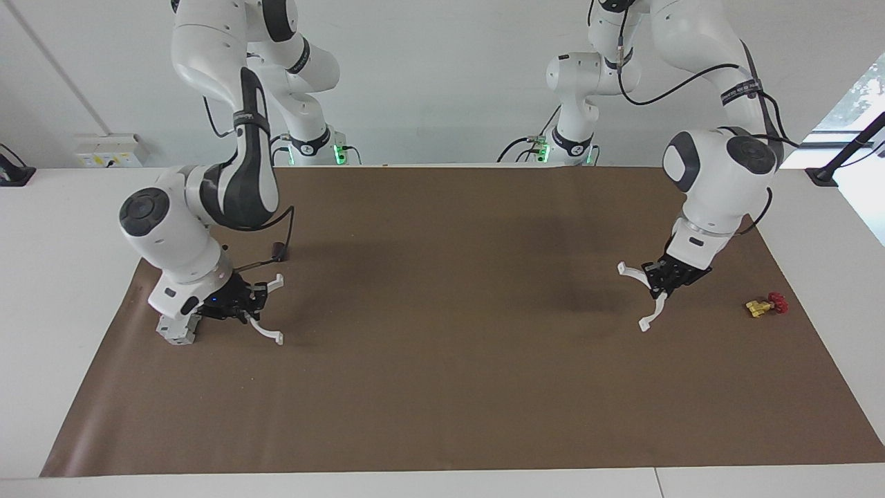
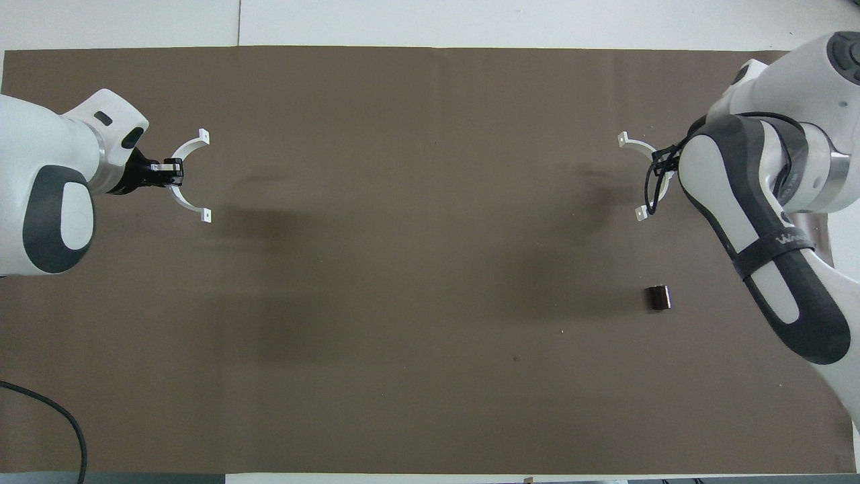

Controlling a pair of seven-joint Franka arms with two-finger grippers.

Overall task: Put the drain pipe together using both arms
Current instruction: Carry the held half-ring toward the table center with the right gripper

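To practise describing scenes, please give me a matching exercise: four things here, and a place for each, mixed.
1 white arcs
2 boxy grey block
3 small dark cylinder
4 red-handled valve

a lying toward the left arm's end of the table
b lying nearer the robots than the block
c one held in the left claw, one in the right claw
d beside the right claw

Pairs: 1-c, 2-d, 3-b, 4-a.

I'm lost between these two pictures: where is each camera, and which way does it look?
Facing view: high across the table, facing the robots; both arms show, bases at top.
Overhead view: above the robots' end, looking down; both forearms show.
Shared: the left gripper gripping an arc, the right gripper's other arc, the mat.
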